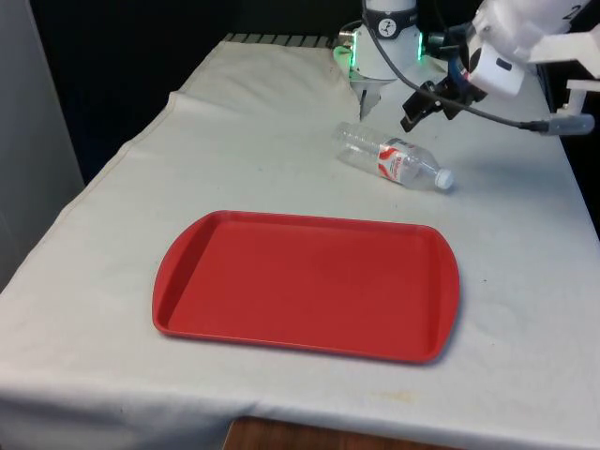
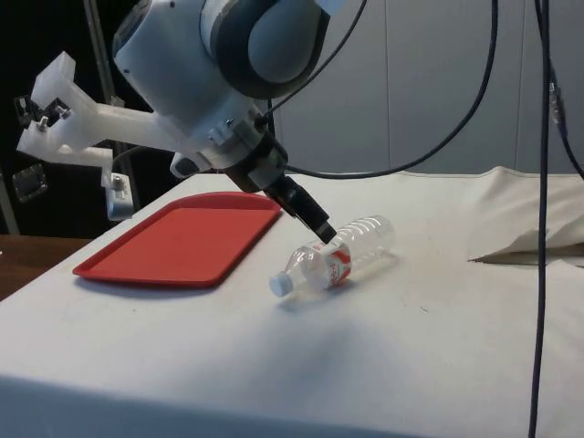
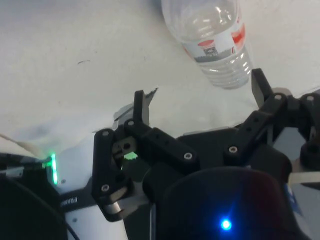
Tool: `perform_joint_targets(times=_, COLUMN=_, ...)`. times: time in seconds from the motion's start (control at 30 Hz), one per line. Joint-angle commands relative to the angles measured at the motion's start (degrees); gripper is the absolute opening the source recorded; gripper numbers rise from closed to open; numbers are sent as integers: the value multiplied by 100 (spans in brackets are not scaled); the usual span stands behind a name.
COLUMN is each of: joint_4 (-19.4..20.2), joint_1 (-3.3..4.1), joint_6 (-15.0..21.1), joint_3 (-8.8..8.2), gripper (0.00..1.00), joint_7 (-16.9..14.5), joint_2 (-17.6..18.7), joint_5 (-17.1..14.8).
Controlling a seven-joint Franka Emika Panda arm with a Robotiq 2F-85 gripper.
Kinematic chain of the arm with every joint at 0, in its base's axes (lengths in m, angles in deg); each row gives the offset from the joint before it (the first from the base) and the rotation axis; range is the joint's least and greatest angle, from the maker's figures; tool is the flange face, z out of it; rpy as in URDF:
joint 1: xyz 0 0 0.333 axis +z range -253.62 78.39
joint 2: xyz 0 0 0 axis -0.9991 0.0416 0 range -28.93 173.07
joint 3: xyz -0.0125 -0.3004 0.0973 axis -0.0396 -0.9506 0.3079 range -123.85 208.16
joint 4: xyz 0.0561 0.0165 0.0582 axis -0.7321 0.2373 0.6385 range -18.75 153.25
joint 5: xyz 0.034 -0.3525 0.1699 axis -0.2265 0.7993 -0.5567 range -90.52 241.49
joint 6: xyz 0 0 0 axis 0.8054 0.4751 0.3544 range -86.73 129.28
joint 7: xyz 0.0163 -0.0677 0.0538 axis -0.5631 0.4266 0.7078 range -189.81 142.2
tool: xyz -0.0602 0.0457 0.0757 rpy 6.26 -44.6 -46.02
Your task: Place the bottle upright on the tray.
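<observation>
The bottle (image 1: pixel 394 160) carries a red and white label (image 1: pixel 392 161) around its middle; in the front view and the side view its print shows as red marks on white, and no word or brand can be made out. In the wrist view the same label (image 3: pixel 216 46) shows a red band, a dark block of small print and a paler strip, none of it readable. On the white robot base (image 3: pixel 82 210) in the wrist view stand grey capital letters (image 3: pixel 69 201), seen slightly tilted, that read "FRANKA" as far as can be told
</observation>
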Motion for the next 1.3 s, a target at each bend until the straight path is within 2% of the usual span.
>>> perform_joint_targets(times=0.0, joint_4=-63, joint_1=23, joint_6=-97, joint_3=-6, gripper=100, joint_7=-23, joint_2=69, joint_5=40)
perform_joint_targets(times=0.17, joint_4=-138, joint_1=46, joint_6=-212, joint_3=0, gripper=100, joint_7=-109, joint_2=160, joint_5=46)
perform_joint_targets(times=0.2, joint_4=-109, joint_1=29, joint_6=-155, joint_3=0, gripper=100, joint_7=-97, joint_2=132, joint_5=17)
perform_joint_targets(times=0.23, joint_4=-149, joint_1=52, joint_6=-235, joint_3=0, gripper=100, joint_7=-143, joint_2=189, joint_5=46)
perform_joint_targets(times=0.47, joint_4=-172, joint_1=74, joint_6=-235, joint_3=-6, gripper=100, joint_7=-258, joint_2=309, joint_5=69)
perform_joint_targets(times=0.53, joint_4=-132, joint_1=57, joint_6=-195, joint_3=6, gripper=100, joint_7=-252, joint_2=275, joint_5=34)
perform_joint_targets(times=0.57, joint_4=-189, joint_1=74, joint_6=-241, joint_3=-6, gripper=100, joint_7=-286, joint_2=344, joint_5=103)
perform_joint_targets(times=0.8, joint_4=-235, joint_1=57, joint_6=-223, joint_3=0, gripper=100, joint_7=-361, joint_2=441, joint_5=189)
perform_joint_targets(times=0.97, joint_4=-361, joint_1=80, joint_6=-332, joint_3=-6, gripper=100, joint_7=-464, joint_2=602, joint_5=332)
perform_joint_targets(times=1.03, joint_4=-332, joint_1=57, joint_6=-298, joint_3=0, gripper=100, joint_7=-458, joint_2=579, joint_5=321)
perform_joint_targets(times=1.07, joint_4=-384, joint_1=80, joint_6=-361, joint_3=-6, gripper=100, joint_7=-487, joint_2=642, joint_5=372)
perform_joint_targets(times=1.27, joint_4=-430, joint_1=92, joint_6=-447, joint_3=-6, gripper=100, joint_7=-590, joint_2=756, joint_5=476)
